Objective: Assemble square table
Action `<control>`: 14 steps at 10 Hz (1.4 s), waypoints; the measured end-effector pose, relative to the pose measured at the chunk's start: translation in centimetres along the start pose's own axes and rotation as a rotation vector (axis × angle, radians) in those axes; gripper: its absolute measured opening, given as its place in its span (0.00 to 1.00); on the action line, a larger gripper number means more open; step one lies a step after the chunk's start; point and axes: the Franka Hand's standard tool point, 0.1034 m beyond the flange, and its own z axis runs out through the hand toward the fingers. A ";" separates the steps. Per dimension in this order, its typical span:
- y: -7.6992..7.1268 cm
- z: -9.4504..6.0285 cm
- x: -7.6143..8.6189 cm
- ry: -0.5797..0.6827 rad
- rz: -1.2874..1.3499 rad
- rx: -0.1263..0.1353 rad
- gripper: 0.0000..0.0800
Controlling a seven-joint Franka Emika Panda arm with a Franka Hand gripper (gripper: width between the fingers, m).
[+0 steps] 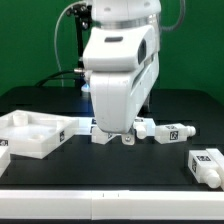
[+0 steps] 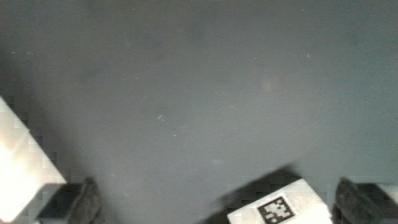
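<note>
Gripper [image 2: 217,205] spread, pinching nothing. Leg [image 1: 165,130] beside it lies flat, long axis left–right in exterior view.

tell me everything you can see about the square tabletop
The square tabletop is a white tray-like piece, plastic by its look, with a raised rim around a sunken middle. A black-and-white tag sits on the wall facing the arm, and another seems to sit at the frame's edge. It lies flat, open side up, on the dark table at the exterior view's left, partly cut off by the picture. Nothing shows inside it, and only the table touches it as far as can be seen.
</note>
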 end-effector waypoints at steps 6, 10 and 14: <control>-0.3 2.3 6.3 0.084 0.326 -0.111 0.81; -0.2 2.4 5.9 0.086 0.297 -0.120 0.81; -3.7 5.2 9.4 0.167 0.492 -0.218 0.81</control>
